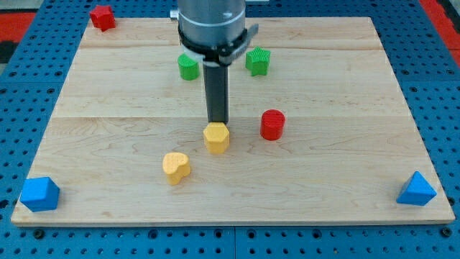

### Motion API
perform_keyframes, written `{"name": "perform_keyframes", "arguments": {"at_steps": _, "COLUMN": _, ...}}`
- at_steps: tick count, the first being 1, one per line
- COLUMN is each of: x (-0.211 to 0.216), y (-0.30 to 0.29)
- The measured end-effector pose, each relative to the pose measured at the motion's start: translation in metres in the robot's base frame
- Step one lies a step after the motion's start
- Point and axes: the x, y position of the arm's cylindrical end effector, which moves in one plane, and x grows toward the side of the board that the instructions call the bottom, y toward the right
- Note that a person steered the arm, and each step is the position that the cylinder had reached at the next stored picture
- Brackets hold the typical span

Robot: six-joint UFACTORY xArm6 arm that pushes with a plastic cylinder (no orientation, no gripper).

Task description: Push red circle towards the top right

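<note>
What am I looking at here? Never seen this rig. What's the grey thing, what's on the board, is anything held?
There is one picture, from a single camera looking down across a wooden board. The grey cylinder at the view's top is the end of a robot arm. It has no gripper, only a dark rod, so nothing is held; it just pushes blocks.

My tip sits right behind the yellow hexagon. The red circle, the block to push, is to its right, apart. Also there are a yellow heart, a green cylinder, a green star-like block, a red block at the top left corner, and blue blocks at the bottom left corner and the bottom right corner.
</note>
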Motion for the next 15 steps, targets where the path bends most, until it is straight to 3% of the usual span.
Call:
{"name": "perform_keyframes", "arguments": {"at_steps": 1, "x": 0.034, "y": 0.014}}
{"name": "perform_keyframes", "arguments": {"at_steps": 2, "x": 0.04, "y": 0.032}}
{"name": "perform_keyframes", "arguments": {"at_steps": 4, "x": 0.009, "y": 0.034}}
{"name": "perform_keyframes", "arguments": {"at_steps": 6, "x": 0.011, "y": 0.069}}
{"name": "perform_keyframes", "arguments": {"at_steps": 10, "x": 0.011, "y": 0.174}}
{"name": "perform_keyframes", "arguments": {"at_steps": 15, "x": -0.012, "y": 0.18}}
